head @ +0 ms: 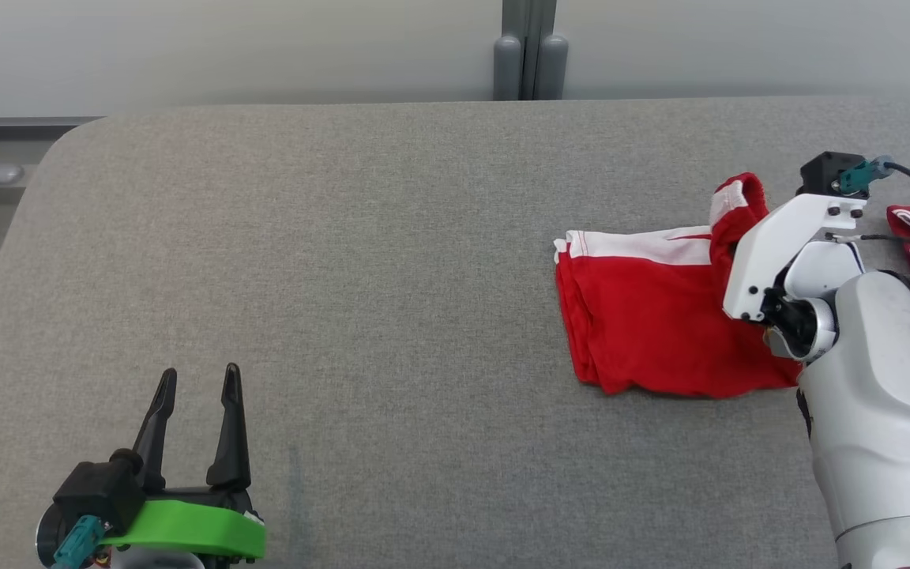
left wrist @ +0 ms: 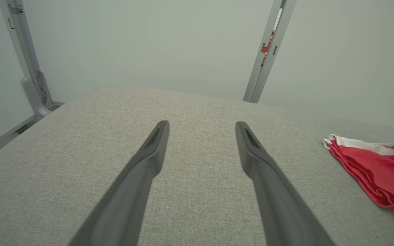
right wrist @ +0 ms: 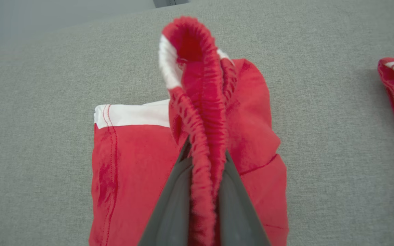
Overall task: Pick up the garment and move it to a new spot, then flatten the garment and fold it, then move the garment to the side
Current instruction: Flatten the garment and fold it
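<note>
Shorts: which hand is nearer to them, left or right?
Right. The right hand is shut on the shorts, gripping a raised fold. The left hand is open, apart from them, far to their left and nearer the robot.

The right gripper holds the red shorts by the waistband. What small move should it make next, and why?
Probably carry the waistband toward the robot's left, over the flat part of the shorts, to lay a fold. The right gripper is shut on it, that end is raised off the table, the rest lies flat, and the left gripper is open and far off.
</note>
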Controlling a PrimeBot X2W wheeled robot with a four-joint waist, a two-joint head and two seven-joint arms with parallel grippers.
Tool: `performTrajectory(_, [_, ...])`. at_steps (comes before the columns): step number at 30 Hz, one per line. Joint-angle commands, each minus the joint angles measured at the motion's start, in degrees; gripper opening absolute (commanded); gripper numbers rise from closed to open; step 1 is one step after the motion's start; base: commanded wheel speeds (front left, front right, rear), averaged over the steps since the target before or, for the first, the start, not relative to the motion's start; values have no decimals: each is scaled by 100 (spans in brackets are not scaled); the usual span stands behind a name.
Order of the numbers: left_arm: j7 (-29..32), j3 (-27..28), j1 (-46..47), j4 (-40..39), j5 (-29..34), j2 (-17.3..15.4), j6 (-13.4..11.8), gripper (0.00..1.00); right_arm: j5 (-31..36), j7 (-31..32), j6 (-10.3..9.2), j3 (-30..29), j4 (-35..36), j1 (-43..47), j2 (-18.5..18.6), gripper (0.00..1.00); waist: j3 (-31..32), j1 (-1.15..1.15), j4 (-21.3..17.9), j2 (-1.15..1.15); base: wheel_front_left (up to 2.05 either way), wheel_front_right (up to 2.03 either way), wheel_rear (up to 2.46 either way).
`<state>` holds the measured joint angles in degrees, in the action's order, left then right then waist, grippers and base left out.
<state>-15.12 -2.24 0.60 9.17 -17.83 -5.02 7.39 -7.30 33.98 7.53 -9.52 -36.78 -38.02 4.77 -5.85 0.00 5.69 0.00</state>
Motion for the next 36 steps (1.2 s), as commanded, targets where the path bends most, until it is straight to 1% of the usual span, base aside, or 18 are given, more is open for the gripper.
performTrajectory(1, [1, -11, 36, -17, -28, -9, 13, 100, -52, 15, -9, 90, 6, 54, -40, 0, -22, 0, 57, 0, 0, 0, 0])
performTrajectory(10, [2, -51, 91, 31, -67, -10, 13, 100, -235, -107, -9, 470, -516, -45, -178, 0, -83, 0, 339, 0, 0, 0, 0])
performTrajectory(16, [1, -64, 75, 46, -75, -15, 13, 100, -596, -417, -8, 882, -937, -143, -182, 0, -81, 0, 467, 0, 0, 0, 0])
performTrajectory(17, [1, -62, 59, 48, -72, -15, 13, 100, -638, -468, -9, 932, -1018, -175, -180, 24, -74, 0, 476, 0, 0, 0, 0])
performTrajectory(18, [1, -60, 47, 49, -68, -14, 13, 100, -652, -505, -9, 974, -1070, -201, -179, 51, -68, 0, 482, 0, 0, 0, 0])
performTrajectory(19, [1, -57, 34, 54, -64, -13, 13, 100, -650, -544, -8, 1013, -1146, -228, -181, 100, -58, 0, 486, 0, 0, 0, 0])
performTrajectory(23, [1, -35, -15, 79, -44, -4, 13, 100, -677, -708, -9, 1201, -1291, -261, -182, 100, 6, 0, 474, 0, 0, 0, 0])
performTrajectory(26, [1, -9, -89, 84, -33, 1, 13, 100, -1051, -799, -9, 1493, -1178, -276, -182, 100, 74, 0, 425, 0, 0, 0, 0])
performTrajectory(29, [1, 24, -150, 85, -32, -6, 13, 100, -1738, -851, -9, 1865, -875, -157, -183, 100, 153, 0, 348, 0, 0, 0, 0])
performTrajectory(31, [1, 54, -182, 72, -35, -4, 13, 100, -2051, -933, -9, 2047, -614, -45, -182, 100, 204, 0, 289, 0, 0, 0, 0])
performTrajectory(33, [1, 88, -230, 59, -37, -1, 13, 100, -2192, -1057, -9, 2131, -359, 63, -173, 100, 249, 0, 225, 0, 0, 0, 0])
performTrajectory(36, [2, 123, -292, 42, -29, 9, 13, 100, -2067, -1323, -9, 2195, 39, 274, -125, 100, 317, 0, 140, 0, 0, 0, 0])
